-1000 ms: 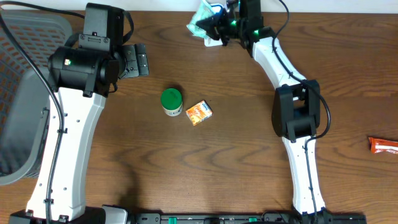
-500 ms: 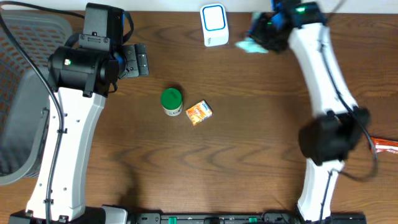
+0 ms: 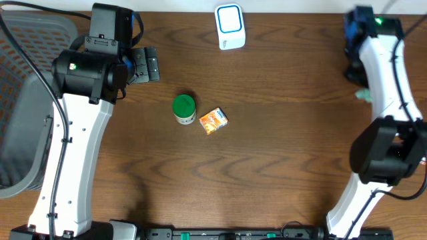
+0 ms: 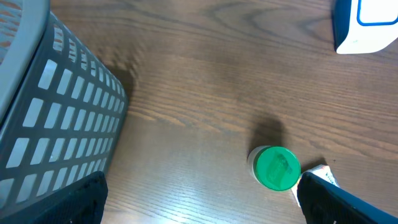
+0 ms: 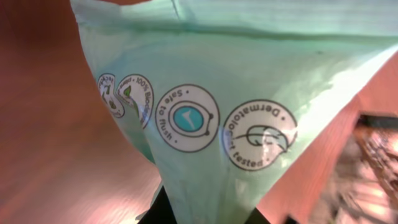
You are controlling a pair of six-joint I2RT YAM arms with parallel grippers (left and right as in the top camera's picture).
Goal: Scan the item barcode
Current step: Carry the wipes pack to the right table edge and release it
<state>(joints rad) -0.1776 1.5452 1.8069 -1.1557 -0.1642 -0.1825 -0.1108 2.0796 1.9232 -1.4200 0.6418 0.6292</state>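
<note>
One soft mint-green pack (image 5: 205, 93), clamped between the closed jaws of the right gripper (image 3: 357, 75). Carried above the right side of the table (image 3: 267, 167), well apart from the white scanner (image 3: 229, 27) at the far edge.

Looks light and limp: thin film that folds and sags, probably slick where glossy. Best pinched at an edge seam, leaving a flat printed face free to show; squeezing the middle would likely crumple any code. No barcode found on the face in view.

Fills most of the right wrist view, legible down to the round "Safe to flush" badges. Shrinks to a green sliver under the arm from overhead. Only from overhead: how far off the scanner sits.

Further out, a green-lidded jar (image 3: 184, 108) just beside an orange packet (image 3: 213, 121). Then the left gripper (image 3: 145, 65), spread wide and empty, near the grey basket (image 3: 20, 100).
</note>
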